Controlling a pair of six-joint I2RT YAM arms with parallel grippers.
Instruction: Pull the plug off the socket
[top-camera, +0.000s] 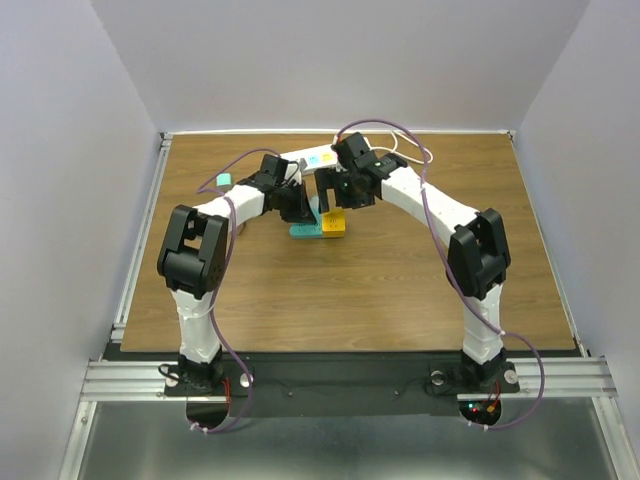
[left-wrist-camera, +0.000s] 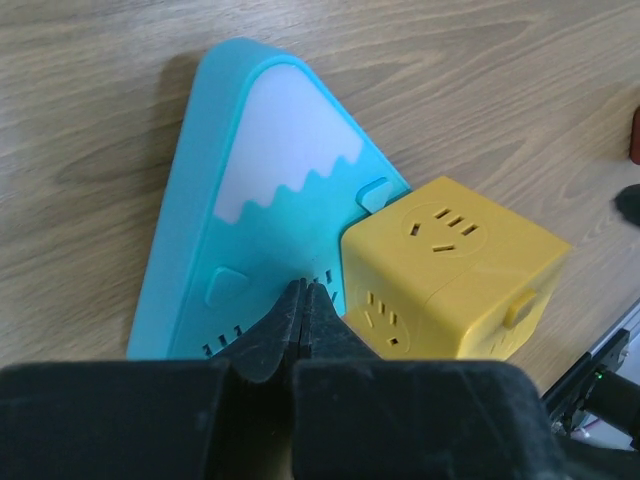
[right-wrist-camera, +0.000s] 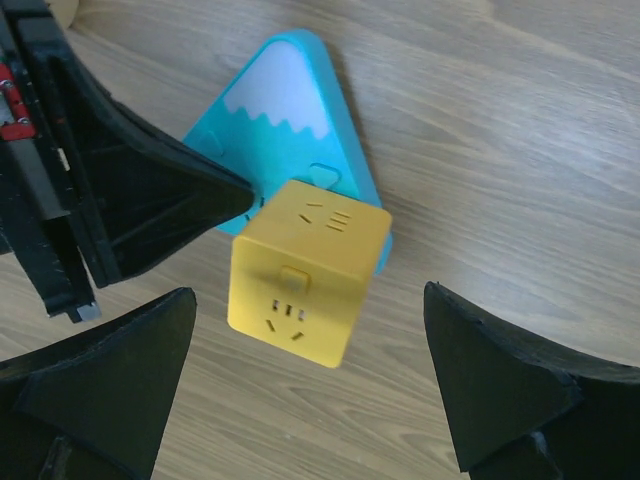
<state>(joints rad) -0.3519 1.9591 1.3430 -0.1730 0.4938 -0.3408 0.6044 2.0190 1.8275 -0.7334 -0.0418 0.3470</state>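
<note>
A long white power strip (top-camera: 318, 157) with pastel outlet faces lies at the back of the table, partly hidden behind both wrists. I cannot see a plug in it. In front of it the plug, a yellow cube (top-camera: 333, 222) with outlet faces, stands on one corner of the socket, a teal triangular block (top-camera: 303, 231). My left gripper (left-wrist-camera: 305, 290) is shut and empty, its tips pressed on the teal block (left-wrist-camera: 260, 150) right beside the cube (left-wrist-camera: 450, 270). My right gripper (right-wrist-camera: 310, 295) is open above the cube (right-wrist-camera: 305, 270), one finger on each side, not touching it.
The strip's thin white cord (top-camera: 402, 152) loops at the back right. A small teal object (top-camera: 224, 180) lies at the back left. The left gripper's black fingers (right-wrist-camera: 180, 190) reach in next to the cube in the right wrist view. Grey walls enclose the wooden table (top-camera: 400, 290).
</note>
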